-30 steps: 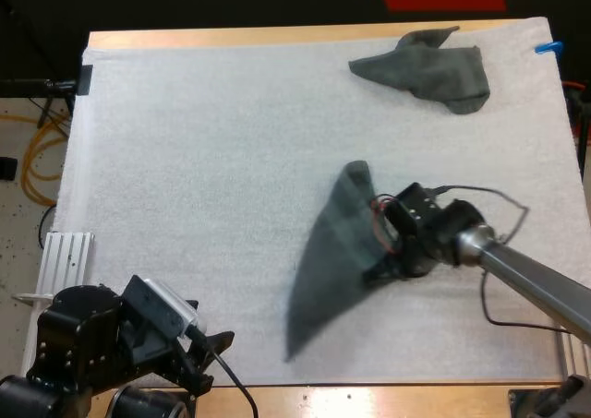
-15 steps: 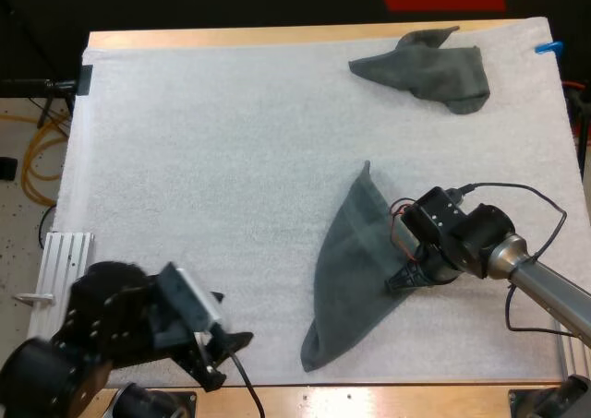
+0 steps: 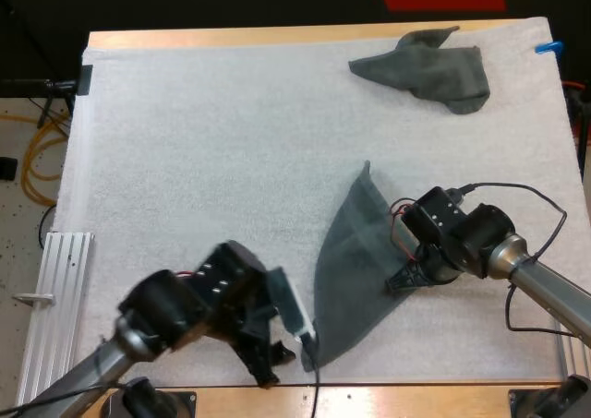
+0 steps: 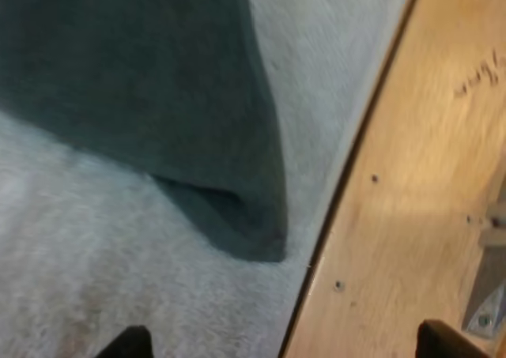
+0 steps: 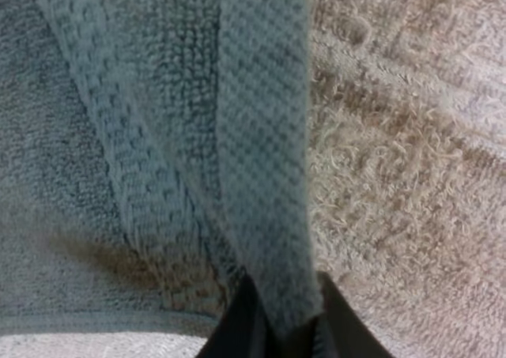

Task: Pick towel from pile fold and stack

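Two grey-green towels are seen from above on the white mat (image 3: 185, 160): a crumpled towel (image 3: 429, 72) far right, a flat towel (image 3: 351, 270) near the front. At the left wrist, the left hand (image 4: 285, 344) is seen with fingers apart beside the flat towel's corner; writing on the bench (image 4: 419, 176) cannot be read. At the right wrist, its ribbed fold is pinched by the right hand (image 5: 273, 330).

You see a near towel (image 3: 349, 261) that is dark grey-green all over. Close up, its edge has a band of tiny woven checks. The crumpled towel (image 3: 429, 72) is the same dark grey-green. The mat (image 3: 185, 160) is plain white. The table (image 3: 277, 37) is light brown wood.
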Robot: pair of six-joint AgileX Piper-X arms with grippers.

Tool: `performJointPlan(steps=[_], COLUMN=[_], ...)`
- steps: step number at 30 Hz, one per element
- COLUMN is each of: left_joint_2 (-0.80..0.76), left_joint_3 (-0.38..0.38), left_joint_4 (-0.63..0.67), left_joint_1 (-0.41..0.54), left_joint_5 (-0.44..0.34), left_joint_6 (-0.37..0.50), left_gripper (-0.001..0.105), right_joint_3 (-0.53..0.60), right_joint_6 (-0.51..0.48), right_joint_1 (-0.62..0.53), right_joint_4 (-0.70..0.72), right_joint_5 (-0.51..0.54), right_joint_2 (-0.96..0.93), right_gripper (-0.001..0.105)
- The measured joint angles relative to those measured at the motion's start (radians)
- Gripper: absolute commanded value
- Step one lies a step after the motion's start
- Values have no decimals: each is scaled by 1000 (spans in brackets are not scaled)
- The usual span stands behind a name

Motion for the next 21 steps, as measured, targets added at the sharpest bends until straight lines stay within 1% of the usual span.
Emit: performJointPlan(steps=[3,7,11,13,17,21], left_joint_2=[14,14,14,14,14,36], left_joint_3=[1,1,2,15,66,107], left_joint_4=[-36,-47,-55,-71,-128,-197], left_joint_1=[-67,-156,-252,-298,-371,-381], left_joint_5=[-32,-68,-154,-168,-183,-205], left_joint_6=[-36,-89,-150,-181,-259,-348], left_gripper=[63,63,63,63,63,63], right_joint_3=[0,0,0,0,0,0], right_joint_6=[0,0,0,0,0,0], right_joint_1=[0,0,0,0,0,0], right_joint_4=[1,1,1,1,1,1], right_joint_5=[0,0,0,0,0,0], right_joint_2=[0,0,0,0,0,0], right_gripper=[0,0,0,0,0,0])
